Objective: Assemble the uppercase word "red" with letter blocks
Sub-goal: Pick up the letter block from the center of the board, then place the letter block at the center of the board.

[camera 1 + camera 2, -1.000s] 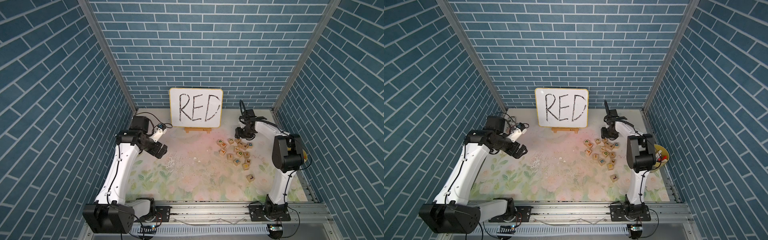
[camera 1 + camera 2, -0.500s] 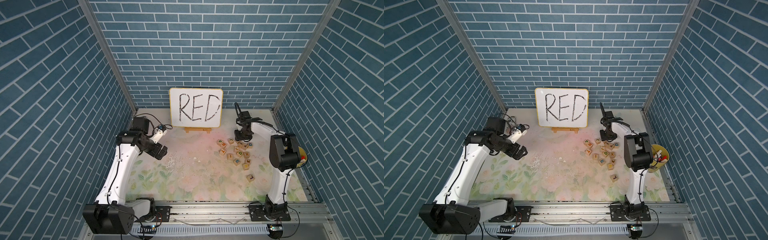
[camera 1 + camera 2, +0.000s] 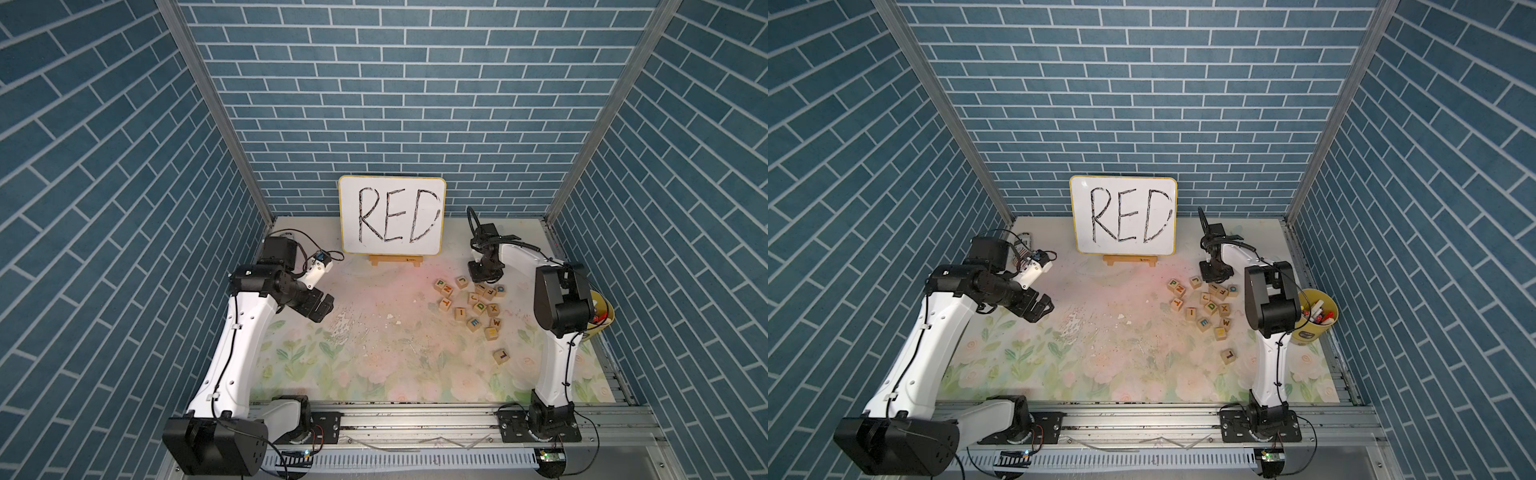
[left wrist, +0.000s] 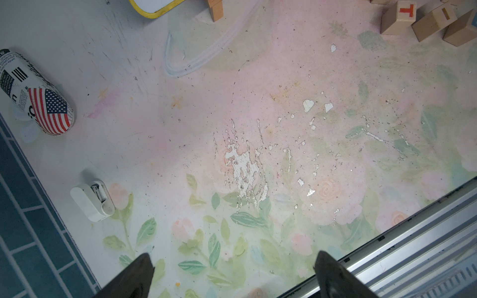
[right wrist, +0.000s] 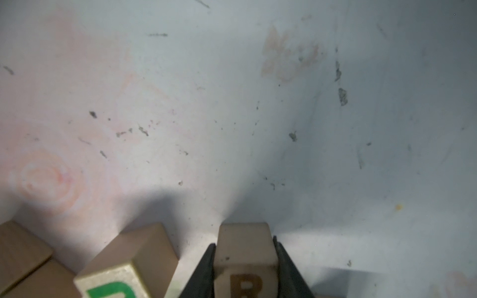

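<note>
The letter blocks lie in a loose cluster on the right of the mat. Among them in both top views are a green D point(image 3: 481, 306) point(image 3: 1211, 307) and a blue E point(image 3: 473, 323) point(image 3: 1203, 323). My right gripper point(image 3: 484, 272) point(image 3: 1214, 272) is down at the cluster's back edge. In the right wrist view its jaws point(image 5: 244, 241) are shut on the sides of a block with a brown R point(image 5: 245, 258). Another block with a green letter point(image 5: 124, 273) lies close beside it. My left gripper point(image 3: 322, 307) point(image 4: 232, 260) hovers open and empty over the mat's left side.
A whiteboard point(image 3: 392, 216) reading RED stands on a wooden easel at the back. A yellow cup of markers point(image 3: 1314, 313) sits at the right edge. A flag-printed bottle point(image 4: 38, 103) and a small white device point(image 4: 93, 200) lie near the left wall. A lone L block point(image 3: 500, 355) lies nearer the front rail.
My right gripper has come down a little onto the back of the cluster and its jaws have shut on the R block. The left arm has hardly moved.
</note>
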{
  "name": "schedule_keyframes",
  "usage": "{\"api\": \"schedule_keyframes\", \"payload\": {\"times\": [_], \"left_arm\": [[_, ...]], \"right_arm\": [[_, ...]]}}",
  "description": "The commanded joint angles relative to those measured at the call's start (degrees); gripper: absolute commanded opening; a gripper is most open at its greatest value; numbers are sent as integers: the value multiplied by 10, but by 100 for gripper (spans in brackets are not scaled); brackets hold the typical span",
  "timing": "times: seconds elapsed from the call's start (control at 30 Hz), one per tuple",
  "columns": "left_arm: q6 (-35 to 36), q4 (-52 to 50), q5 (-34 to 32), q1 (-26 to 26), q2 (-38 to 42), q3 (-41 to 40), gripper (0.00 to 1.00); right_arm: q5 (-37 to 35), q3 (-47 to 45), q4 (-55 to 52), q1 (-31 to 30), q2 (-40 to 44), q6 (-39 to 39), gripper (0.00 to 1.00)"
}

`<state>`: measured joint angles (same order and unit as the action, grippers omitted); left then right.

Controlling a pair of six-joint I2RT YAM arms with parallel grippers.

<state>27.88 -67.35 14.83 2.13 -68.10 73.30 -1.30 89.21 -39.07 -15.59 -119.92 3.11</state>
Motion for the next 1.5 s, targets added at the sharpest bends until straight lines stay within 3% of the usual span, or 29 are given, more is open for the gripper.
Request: {"api": "schedule_keyframes", "payload": {"times": [0.0,0.27,0.77,1.1,1.47], "left_arm": [[-2,-15,3,0,5,-4,99],[-14,-7,3,1,7,-1,99],[-91,32,-68,0,15,34,99],[-126,28,-100,0,13,69,99],[-164,28,-167,0,20,84,100]], "right_arm": [[2,12,-31,-1,-11,-18,35],[-6,1,-37,-1,0,-6,17],[-1,-2,-86,-24,110,32,15],[10,34,-131,-168,116,92,15],[-1,219,-204,-317,-53,147,15]]}}
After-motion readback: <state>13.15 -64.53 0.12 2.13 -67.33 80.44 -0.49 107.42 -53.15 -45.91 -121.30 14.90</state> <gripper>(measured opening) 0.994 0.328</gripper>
